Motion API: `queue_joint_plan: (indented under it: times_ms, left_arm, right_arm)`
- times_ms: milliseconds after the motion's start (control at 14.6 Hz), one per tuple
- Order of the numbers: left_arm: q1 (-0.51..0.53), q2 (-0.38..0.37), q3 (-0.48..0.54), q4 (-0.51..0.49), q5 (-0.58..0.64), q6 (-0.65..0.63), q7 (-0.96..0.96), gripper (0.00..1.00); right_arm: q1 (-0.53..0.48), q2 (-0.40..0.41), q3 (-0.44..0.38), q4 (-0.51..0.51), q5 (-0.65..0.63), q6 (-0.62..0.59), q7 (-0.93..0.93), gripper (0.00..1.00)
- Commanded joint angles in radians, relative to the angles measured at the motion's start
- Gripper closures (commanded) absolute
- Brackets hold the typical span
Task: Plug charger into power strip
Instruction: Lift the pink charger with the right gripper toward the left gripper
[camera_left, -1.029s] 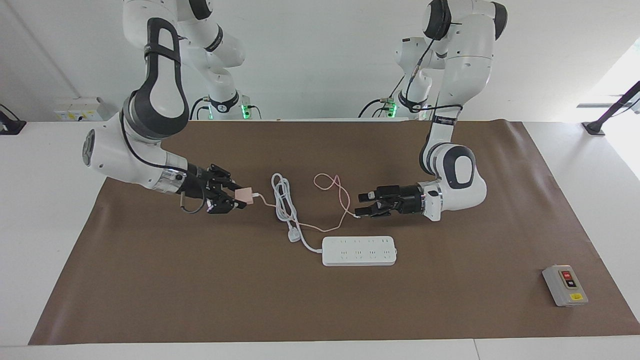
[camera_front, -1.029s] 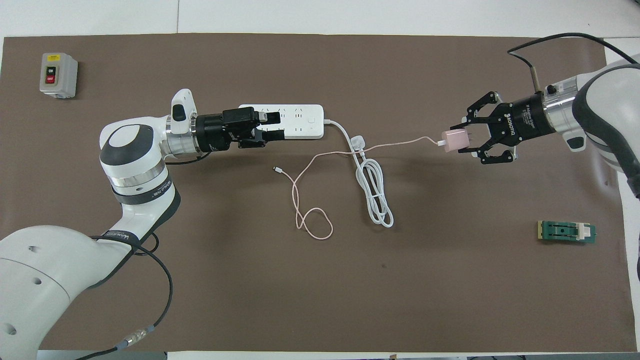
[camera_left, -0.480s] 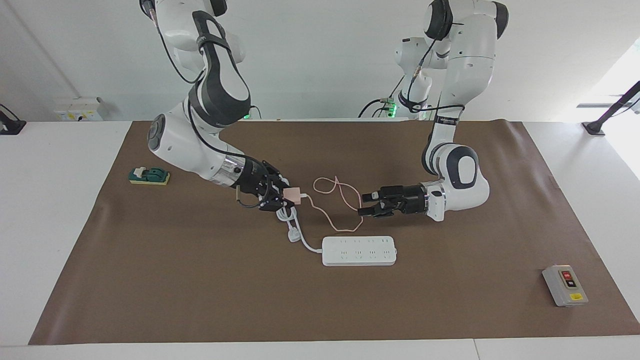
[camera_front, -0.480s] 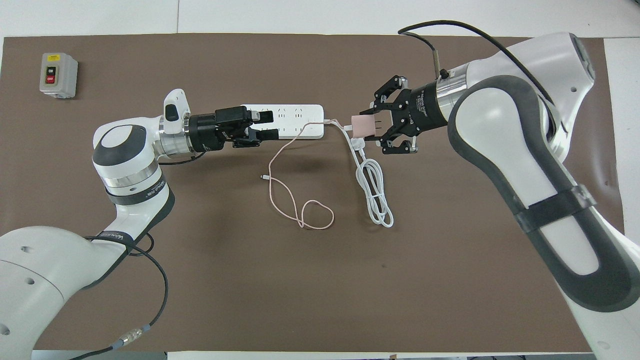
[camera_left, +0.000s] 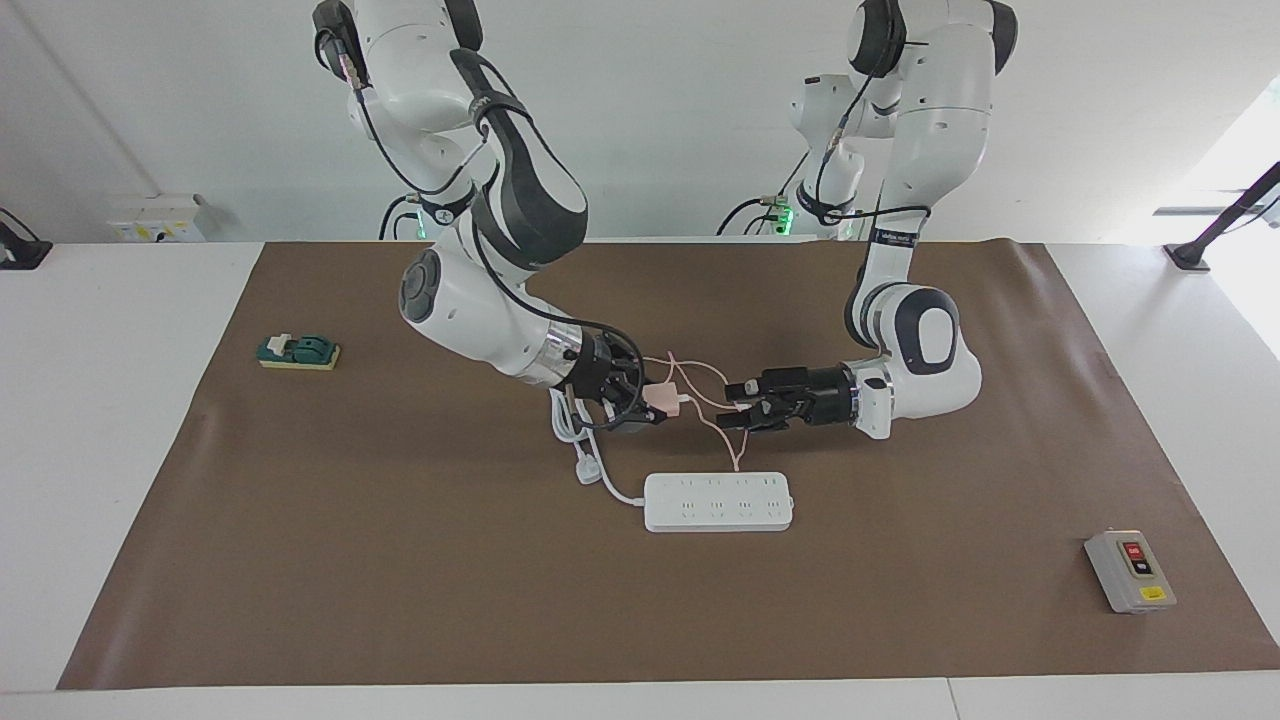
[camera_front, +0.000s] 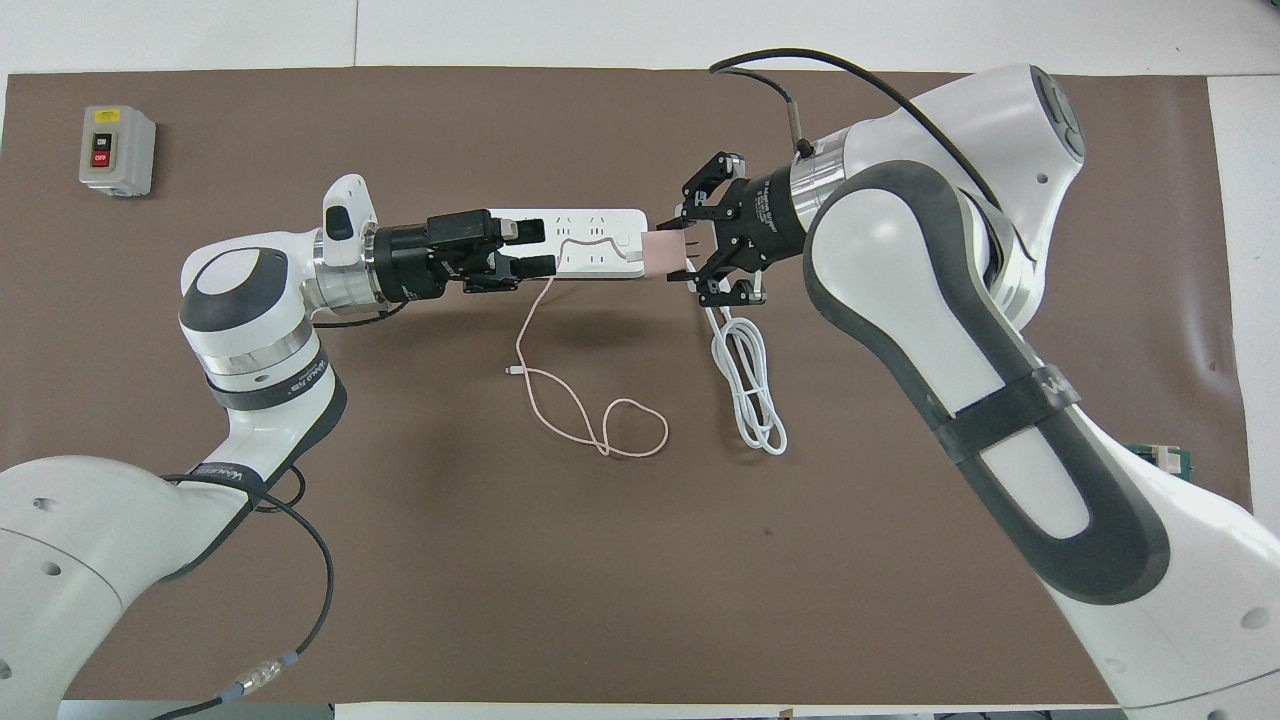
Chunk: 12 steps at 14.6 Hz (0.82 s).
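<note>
Facing view: power strip (camera_left: 718, 501) sits centre frame, just below middle. Its cord (camera_left: 572, 430) coils up-left of it. Charger (camera_left: 660, 398) hangs above strip's left end, held in right gripper (camera_left: 648, 399); cable (camera_left: 722, 425) loops rt toward left gripper (camera_left: 740, 405). Button box (camera_left: 1129, 571) lower right. Small block (camera_left: 297, 352) mid-left, on mat (camera_left: 400, 580).
</note>
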Motion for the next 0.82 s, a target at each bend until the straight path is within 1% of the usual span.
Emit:
queue_joint_plan:
  times_ms: [0, 206, 412, 755]
  left_arm:
    - [0.0, -0.027, 0.002, -0.041, -0.022, -0.009, 0.013, 0.0]
    - [-0.008, -0.017, 0.002, -0.037, -0.026, -0.007, 0.016, 0.0]
    - [-0.012, -0.012, 0.002, -0.037, -0.026, -0.003, 0.018, 0.0]
    - [-0.028, 0.009, 0.002, -0.02, -0.052, -0.004, 0.021, 0.0]
  right_arm:
    - [0.022, 0.072, -0.003, 0.097, 0.01, 0.02, 0.054, 1.0]
    - [0.025, 0.085, -0.001, 0.109, 0.012, 0.024, 0.071, 1.0]
    - [0.039, 0.086, -0.001, 0.109, 0.036, 0.031, 0.073, 1.0]
    - [0.047, 0.086, -0.001, 0.109, 0.038, 0.036, 0.073, 1.0]
